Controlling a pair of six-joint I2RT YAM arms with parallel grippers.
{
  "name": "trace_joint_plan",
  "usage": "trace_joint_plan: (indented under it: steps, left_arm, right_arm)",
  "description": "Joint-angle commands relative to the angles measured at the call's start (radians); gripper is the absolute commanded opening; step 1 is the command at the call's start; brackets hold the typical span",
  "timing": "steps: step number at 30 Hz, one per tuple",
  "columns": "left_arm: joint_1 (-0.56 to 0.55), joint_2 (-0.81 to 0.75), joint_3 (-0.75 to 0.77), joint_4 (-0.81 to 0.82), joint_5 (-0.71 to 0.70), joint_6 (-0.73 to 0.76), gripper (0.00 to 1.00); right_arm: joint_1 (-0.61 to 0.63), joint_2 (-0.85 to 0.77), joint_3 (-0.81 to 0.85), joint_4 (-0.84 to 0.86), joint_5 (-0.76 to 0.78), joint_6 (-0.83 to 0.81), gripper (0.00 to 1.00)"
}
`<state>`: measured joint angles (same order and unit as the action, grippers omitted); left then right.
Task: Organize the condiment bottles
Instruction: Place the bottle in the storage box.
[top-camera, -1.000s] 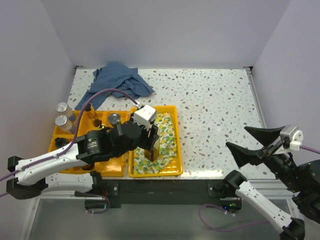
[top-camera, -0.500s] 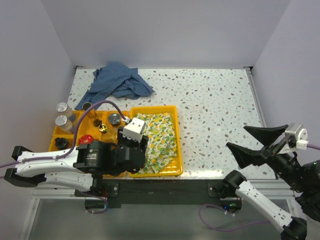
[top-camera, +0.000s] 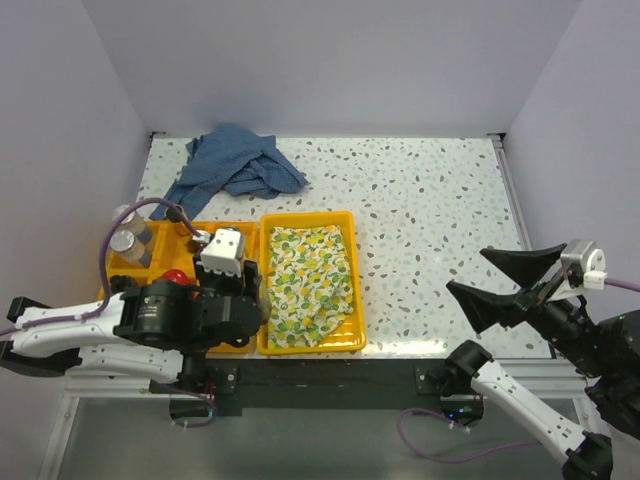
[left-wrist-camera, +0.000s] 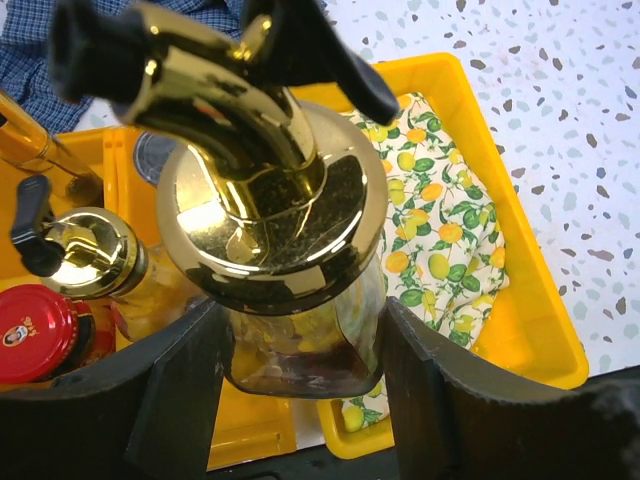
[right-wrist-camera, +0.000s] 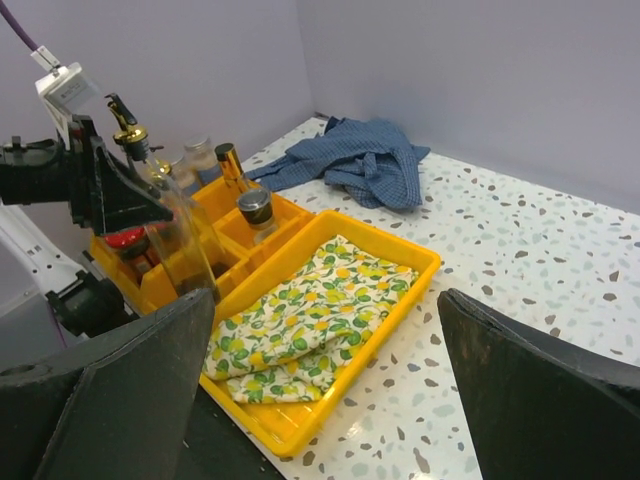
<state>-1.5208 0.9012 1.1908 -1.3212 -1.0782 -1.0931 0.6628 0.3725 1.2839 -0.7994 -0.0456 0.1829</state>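
Observation:
My left gripper (left-wrist-camera: 300, 375) is shut on a clear glass bottle (left-wrist-camera: 300, 335) with a gold pourer (left-wrist-camera: 262, 195) and a little dark liquid at its bottom. It holds the bottle upright over the right edge of the divided yellow tray (top-camera: 128, 266); the bottle also shows in the right wrist view (right-wrist-camera: 178, 240). In that tray stand another gold-pourer bottle (left-wrist-camera: 90, 255), a red-lidded jar (left-wrist-camera: 35, 322), a grey-capped shaker (right-wrist-camera: 255, 205) and an amber bottle (right-wrist-camera: 228, 165). Two spice shakers (top-camera: 126, 228) stand at the far left. My right gripper (top-camera: 475, 273) is open and empty at the right.
A second yellow tray (top-camera: 350, 285) to the right of the first holds a lemon-print cloth (top-camera: 305, 285). A crumpled blue cloth (top-camera: 235, 170) lies at the back left. Walls close the table at the left, back and right.
My left arm has moved left and toward the near edge with the bottle, from over the lemon-cloth tray to the divided tray's right edge. The right arm has hardly moved.

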Motion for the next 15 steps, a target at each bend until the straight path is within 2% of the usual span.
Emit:
trace_joint_plan:
  steps: [1, 6, 15]
  left_arm:
    - [0.001, -0.028, 0.012, 0.005, -0.108, -0.028, 0.0]
    - [0.115, -0.03, -0.003, 0.007, -0.069, 0.032, 0.0]
    - [0.157, -0.076, -0.065, 0.007, -0.048, 0.038, 0.0]
  right_arm:
    - [0.004, 0.025, -0.008, 0.029, -0.014, 0.012, 0.99]
    - [0.004, 0.019, -0.02, 0.037, -0.004, 0.012, 0.99]
    - [0.004, 0.029, -0.015, 0.034, 0.001, 0.0, 0.99]
